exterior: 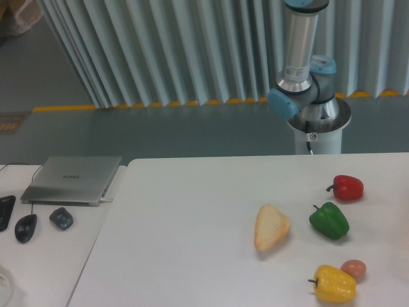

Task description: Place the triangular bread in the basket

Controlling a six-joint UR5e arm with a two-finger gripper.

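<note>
Far left of the frame, a black mouse (25, 228) and a small dark puck-like gadget (61, 218) sit on a side desk (45, 268), with a closed silver laptop (72, 180) just behind them. Moving right, the main white desk (185, 236) opens up, wide and bare through its left half.

Right of centre, there's the bread (271, 226): a pale tan wedge lying flat, narrow end pointing toward the bottom of the frame, nothing touching it. Just to its right sits a green pepper (330, 220), close but apart from it. Above that, toward the right edge, a red pepper (347, 188) stands on its own.

Down in the lower right, a yellow pepper (334, 284) lies with a small brownish-pink egg (353, 269) right against its upper right side (whether they actually touch, hard to say).

Up at the top right, the arm (300, 51) rises from its white pedestal (317, 131) behind the desk and runs straight out of the top of the frame. The hand is out of view, so whether its fingers are apart or together cannot be told. No basket shows in this view.
</note>
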